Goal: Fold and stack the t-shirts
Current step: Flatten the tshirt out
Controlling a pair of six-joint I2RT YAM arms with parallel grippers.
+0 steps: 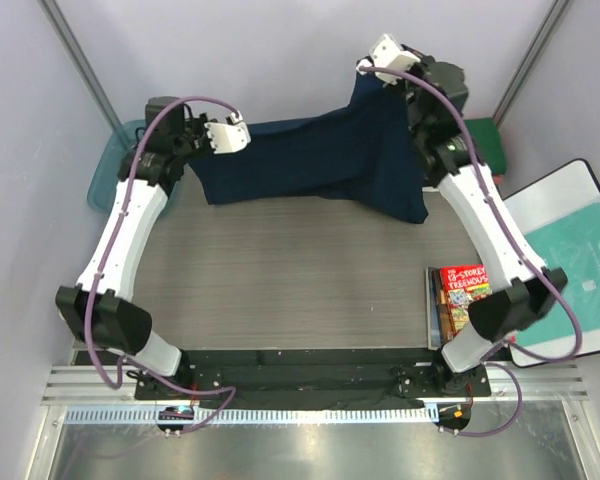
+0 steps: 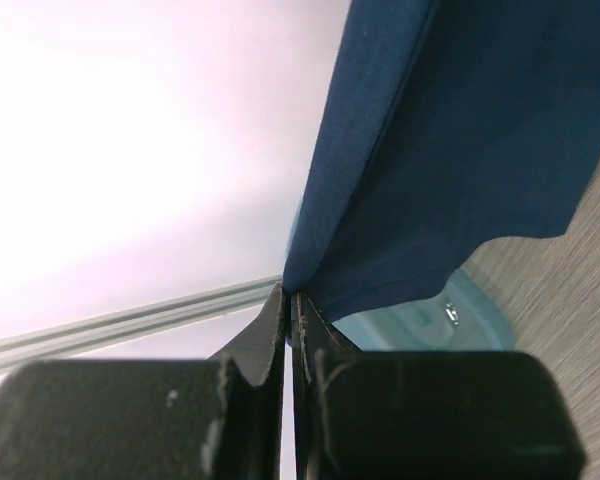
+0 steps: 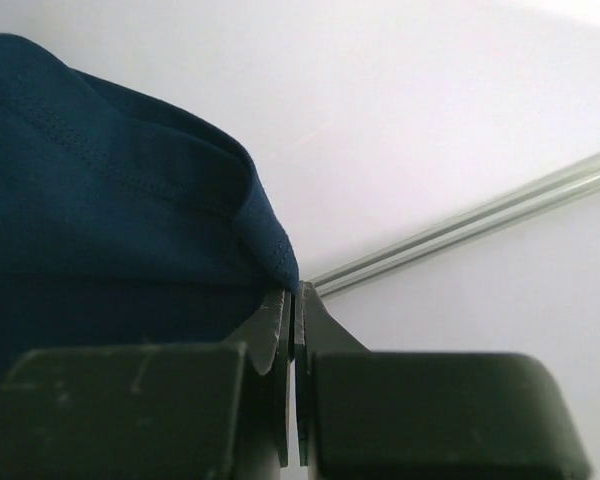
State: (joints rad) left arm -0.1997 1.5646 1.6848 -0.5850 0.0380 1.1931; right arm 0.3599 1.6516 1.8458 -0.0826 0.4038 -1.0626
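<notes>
The navy shirt [image 1: 320,160] hangs stretched between my two grippers over the far end of the table [image 1: 280,270]. The left gripper [image 1: 223,136] has one end pinched and the right gripper [image 1: 378,56] has the other (it sits farther back in the overhead view). From the left wrist I see the jaws pressed together, with a fold of navy cloth rising out from between the tips. The right wrist shows much the same, the jaws closed on a stitched edge of the shirt.

The cloth sags in the middle and drapes down below the right gripper to a corner beside the right arm; whether its lower edge rests on the table I cannot tell from here. Behind the left gripper a teal tray [image 1: 110,170] lies at the far left corner. A red book [image 1: 463,290] lies at the table's right edge, next to the right arm's elbow. Just beyond it, to the right, a white board [image 1: 555,185] carries a teal bag [image 1: 580,250] (flat, printed).
</notes>
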